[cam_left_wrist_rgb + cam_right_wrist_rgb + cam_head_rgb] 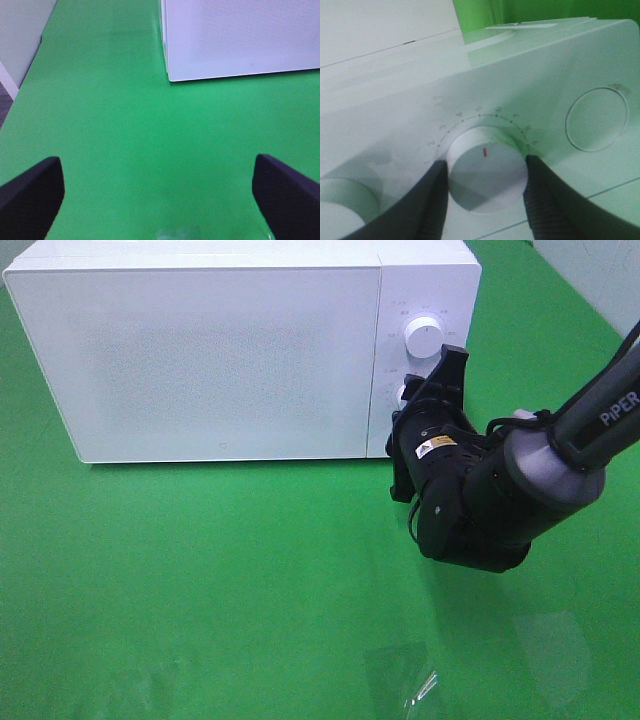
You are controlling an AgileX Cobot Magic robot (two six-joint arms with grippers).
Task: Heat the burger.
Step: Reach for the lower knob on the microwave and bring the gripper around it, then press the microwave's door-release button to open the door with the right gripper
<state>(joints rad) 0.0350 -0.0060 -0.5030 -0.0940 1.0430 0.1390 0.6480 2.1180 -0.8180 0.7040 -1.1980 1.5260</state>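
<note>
The burger is out of view. The white microwave (200, 360) stands at the back of the green table with its door shut, and its corner also shows in the left wrist view (240, 40). My right gripper (420, 392) reaches to the control panel and is shut on the lower dial (403, 392). Close up, its two dark fingers (432, 200) press either side of that dial (487, 182), whose red mark points near the 5 on the numbered scale. My left gripper (159, 200) hangs open over bare green cloth, with nothing between its fingers.
An upper dial (422, 337) sits above the held one on the panel. A round flat button (596, 119) lies beside the dial. A glossy clear patch (412, 680) lies on the cloth near the front. A pale wall (20, 40) borders the table's left side.
</note>
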